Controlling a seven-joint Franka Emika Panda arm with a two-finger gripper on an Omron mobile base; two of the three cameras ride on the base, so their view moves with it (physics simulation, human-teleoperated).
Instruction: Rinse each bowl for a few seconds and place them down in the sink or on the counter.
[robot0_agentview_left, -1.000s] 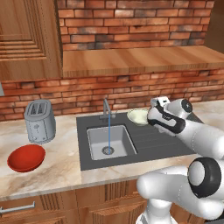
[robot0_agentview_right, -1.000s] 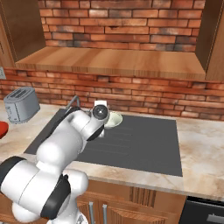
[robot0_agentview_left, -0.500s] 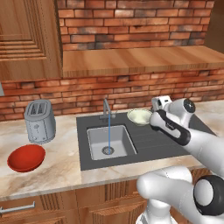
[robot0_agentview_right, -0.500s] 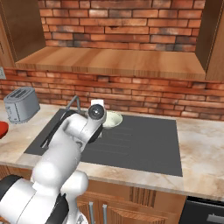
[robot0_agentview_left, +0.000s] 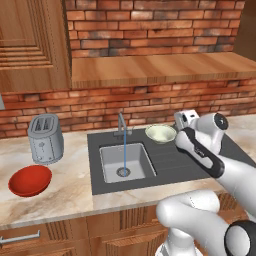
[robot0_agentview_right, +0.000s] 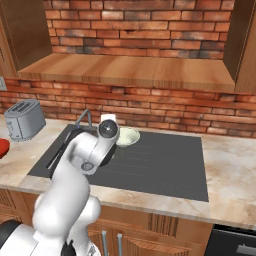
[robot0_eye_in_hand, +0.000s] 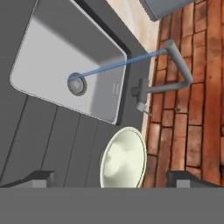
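- Over the last second your arm has drawn back toward its base, carrying the hand away from the cream-green bowl and the wall; the bowls and the base have not moved
- Your jaws stand wide apart with nothing between them, as they did a second ago; in the hand view the two tips (robot0_eye_in_hand: 37, 178) sit either side of the cream-green bowl (robot0_eye_in_hand: 124, 158), which looks like the hand backing away after letting it go
- That bowl (robot0_agentview_left: 160, 133) rests on the drainboard just right of the faucet (robot0_agentview_left: 122, 125), close to the brick wall; I judge it the one already rinsed and set down
- Water already runs from the faucet into the steel basin (robot0_eye_in_hand: 65, 65) at the drain; the cream-green bowl's rinse seems done, and the hand is leaving it
- The red bowl (robot0_agentview_left: 29, 180) lies untouched on the worktop (robot0_agentview_left: 70, 190) left of the sink, in front of the toaster (robot0_agentview_left: 46, 138); it is still to do
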